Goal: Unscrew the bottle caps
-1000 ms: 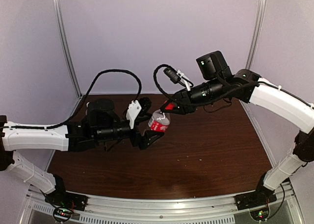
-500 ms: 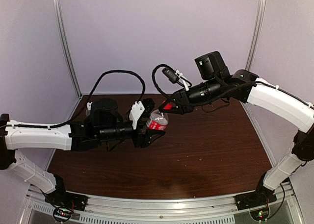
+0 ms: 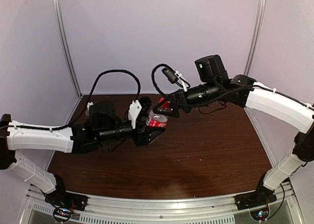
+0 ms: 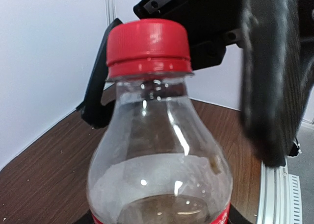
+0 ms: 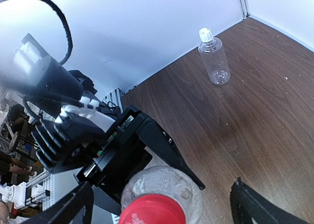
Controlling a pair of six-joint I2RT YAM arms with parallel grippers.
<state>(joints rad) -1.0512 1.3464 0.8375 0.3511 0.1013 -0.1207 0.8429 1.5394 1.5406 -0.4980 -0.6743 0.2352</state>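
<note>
Your left pincer [image 3: 153, 126] clamped labelled bottle [image 4: 157, 175], red cap [image 4: 148, 47] sat on its neck, your right pincer [image 3: 163, 108] gaped astride that cap, plain bottle [image 5: 216, 62], white cap [image 5: 206, 35] on, stood on worktop [image 5: 274, 111] well beyond labelled bottle.

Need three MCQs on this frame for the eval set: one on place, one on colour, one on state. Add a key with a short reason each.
1. Where is the white-capped bottle?
A) upright on the table, near the wall
B) held in a gripper
C) lying by the arm bases

2. What colour is the cap on the red-label bottle at the left gripper?
A) white
B) red
C) blue

3. What state is the right gripper in?
A) shut on the cap
B) shut on nothing
C) open

Key:
1 A, the right wrist view shows it standing alone.
2 B, the red cap sits on its neck.
3 C, the jaws stand spread either side of the cap.
</note>
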